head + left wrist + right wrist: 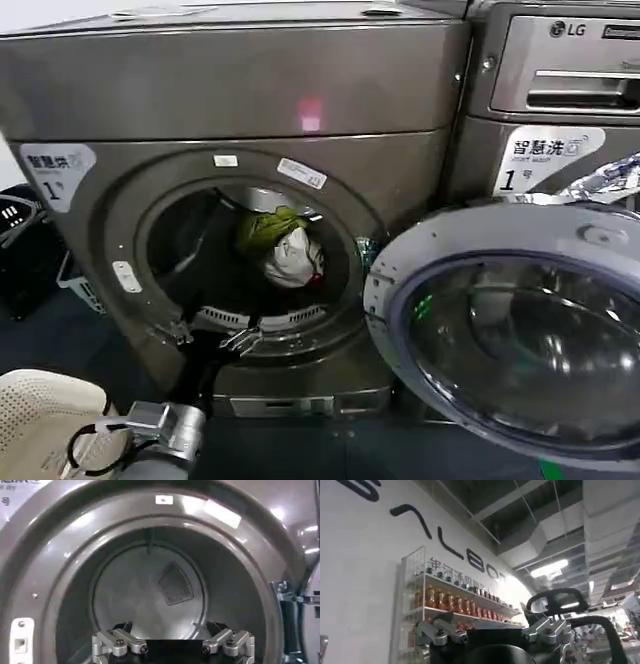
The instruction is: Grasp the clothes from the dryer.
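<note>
A: Clothes [283, 245] are sitting inside the dryer [230, 110], bunched toward one o'clock of the round opening in the head view, olive-green over white-grey with a bit of red.

B: Where is the left gripper [212, 337] working?

A: It is hovering at the opening's six o'clock rim, jaws spread wide and holding nothing. In its wrist view the left gripper [172, 647] is pointing at the bare drum back, not at the bundle.

B: So what is threatening the grasp?

A: I am judging that a straight reach is likely closing on air, since the bundle is lying off to the two o'clock side of its line. A finger could also be clipping the rim.

B: And the right gripper [492, 637]?

A: It is pointing at shelves [460, 605] and ceiling, well away, jaws spread too. The open door [510, 330] is hanging at four o'clock.
</note>
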`<action>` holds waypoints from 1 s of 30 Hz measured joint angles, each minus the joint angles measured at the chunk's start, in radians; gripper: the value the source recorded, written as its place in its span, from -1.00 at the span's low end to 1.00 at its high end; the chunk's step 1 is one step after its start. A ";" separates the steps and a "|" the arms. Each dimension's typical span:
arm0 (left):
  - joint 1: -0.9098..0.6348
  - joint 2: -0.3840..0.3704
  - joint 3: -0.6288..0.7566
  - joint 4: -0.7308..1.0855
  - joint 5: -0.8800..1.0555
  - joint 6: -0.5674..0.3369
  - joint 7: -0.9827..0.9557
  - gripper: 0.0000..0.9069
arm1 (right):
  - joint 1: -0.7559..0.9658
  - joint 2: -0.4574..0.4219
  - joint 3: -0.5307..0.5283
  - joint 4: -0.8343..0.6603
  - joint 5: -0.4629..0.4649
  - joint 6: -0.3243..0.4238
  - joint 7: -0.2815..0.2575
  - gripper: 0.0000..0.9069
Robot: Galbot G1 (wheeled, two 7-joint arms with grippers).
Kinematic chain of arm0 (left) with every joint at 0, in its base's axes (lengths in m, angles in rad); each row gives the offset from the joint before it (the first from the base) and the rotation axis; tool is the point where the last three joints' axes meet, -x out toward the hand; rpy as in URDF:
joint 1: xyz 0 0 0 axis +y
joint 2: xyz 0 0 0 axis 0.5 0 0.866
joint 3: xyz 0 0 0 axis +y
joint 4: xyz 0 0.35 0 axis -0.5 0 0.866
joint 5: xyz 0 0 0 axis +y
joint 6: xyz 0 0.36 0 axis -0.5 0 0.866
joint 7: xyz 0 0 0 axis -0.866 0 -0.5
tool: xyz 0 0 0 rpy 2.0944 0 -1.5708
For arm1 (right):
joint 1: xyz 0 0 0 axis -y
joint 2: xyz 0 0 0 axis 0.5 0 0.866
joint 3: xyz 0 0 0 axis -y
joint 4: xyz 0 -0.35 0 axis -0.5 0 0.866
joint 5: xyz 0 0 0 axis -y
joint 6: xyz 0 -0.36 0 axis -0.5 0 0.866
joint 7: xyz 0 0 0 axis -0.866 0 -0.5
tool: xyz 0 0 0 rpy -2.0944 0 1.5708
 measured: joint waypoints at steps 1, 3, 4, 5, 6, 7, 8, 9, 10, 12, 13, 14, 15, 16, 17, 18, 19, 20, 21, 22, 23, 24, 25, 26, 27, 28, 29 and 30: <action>0.000 0.001 0.000 0.001 0.000 0.000 0.000 1.00 | 0.000 0.001 0.002 0.002 0.000 0.000 -0.002 1.00; -0.001 0.002 0.000 0.001 0.000 0.000 0.000 1.00 | -0.001 0.002 0.005 0.003 0.001 -0.001 -0.005 1.00; -0.001 0.003 0.001 0.001 0.000 0.000 0.000 1.00 | -0.003 0.002 0.005 0.003 0.001 0.000 -0.005 1.00; -0.002 0.003 0.002 0.001 0.000 0.000 0.000 1.00 | -0.004 0.002 0.005 0.003 0.000 0.001 -0.005 1.00; -0.002 0.003 0.002 0.000 -0.001 0.000 0.000 1.00 | -0.006 0.002 0.006 0.004 -0.004 0.001 -0.003 1.00; -0.003 0.003 0.002 0.000 -0.001 0.000 0.000 1.00 | -0.006 0.002 0.007 0.005 -0.007 0.003 -0.001 1.00; -0.003 0.002 0.002 0.000 -0.001 0.000 0.000 1.00 | -0.006 0.000 0.010 0.005 -0.012 0.006 0.000 1.00; -0.003 0.001 0.002 0.001 -0.001 0.000 0.000 1.00 | -0.007 -0.002 0.013 0.004 -0.016 0.007 0.000 1.00; -0.003 0.000 0.002 0.002 0.000 0.000 0.000 1.00 | -0.007 -0.003 0.015 0.004 -0.018 0.008 0.000 1.00; -0.003 -0.001 0.003 0.002 0.000 0.000 0.000 1.00 | -0.007 -0.004 0.017 0.002 -0.019 0.013 -0.001 1.00; -0.004 -0.002 0.003 0.002 0.000 -0.001 0.000 1.00 | -0.007 -0.003 0.018 0.002 -0.018 0.016 0.000 1.00; -0.005 -0.002 0.003 0.002 0.000 -0.001 0.000 1.00 | -0.007 -0.003 0.019 0.002 -0.017 0.020 0.000 1.00; -0.006 -0.003 0.003 0.002 0.000 -0.001 0.001 1.00 | -0.007 -0.002 0.019 0.001 -0.016 0.023 0.000 1.00; -0.006 -0.003 0.003 0.002 0.000 -0.001 0.001 1.00 | -0.007 -0.001 0.019 0.000 -0.016 0.026 0.001 1.00; -0.006 -0.003 0.003 0.002 0.000 -0.001 0.002 1.00 | -0.007 -0.001 0.019 -0.001 -0.015 0.029 0.001 1.00; -0.007 -0.003 0.003 0.004 0.000 -0.002 0.002 1.00 | -0.007 -0.001 0.020 -0.001 -0.015 0.031 0.001 1.00; -0.008 -0.004 0.003 0.004 0.000 -0.003 0.002 1.00 | -0.007 -0.001 0.021 -0.001 -0.014 0.032 0.001 1.00; -0.008 -0.005 0.003 0.004 0.000 -0.003 0.002 1.00 | -0.007 -0.001 0.023 -0.001 -0.013 0.033 0.001 1.00; -0.008 -0.006 0.003 0.004 0.000 -0.004 0.003 1.00 | -0.007 -0.001 0.023 -0.002 -0.013 0.035 0.001 1.00; -0.009 -0.006 0.003 0.004 0.000 -0.004 0.003 1.00 | -0.007 -0.001 0.023 -0.002 -0.013 0.035 0.001 1.00; -0.009 -0.008 0.003 0.005 0.000 -0.004 0.003 1.00 | -0.006 -0.001 0.023 -0.002 -0.013 0.036 0.000 1.00; -0.010 -0.009 0.003 0.005 0.000 -0.004 0.003 1.00 | -0.006 0.000 0.023 -0.002 -0.012 0.036 -0.002 1.00; -0.010 -0.009 0.003 0.006 0.000 -0.004 0.004 1.00 | -0.006 0.001 0.023 -0.002 -0.013 0.037 -0.003 1.00; -0.011 -0.010 0.003 0.007 0.000 -0.004 0.004 1.00 | -0.005 0.002 0.023 -0.002 -0.013 0.038 -0.003 1.00; -0.011 -0.010 0.003 0.007 0.000 -0.004 0.004 1.00 | -0.004 0.002 0.022 -0.002 -0.013 0.038 -0.004 1.00; -0.011 -0.010 0.003 0.008 0.000 -0.004 0.004 1.00 | -0.003 0.002 0.022 -0.002 -0.013 0.038 -0.005 1.00; -0.011 -0.010 0.002 0.008 0.001 -0.004 0.004 1.00 | -0.003 0.002 0.022 -0.002 -0.013 0.039 -0.005 1.00; -0.011 -0.009 0.002 0.009 0.001 -0.004 0.004 1.00 | -0.002 0.002 0.022 -0.002 -0.013 0.039 -0.005 1.00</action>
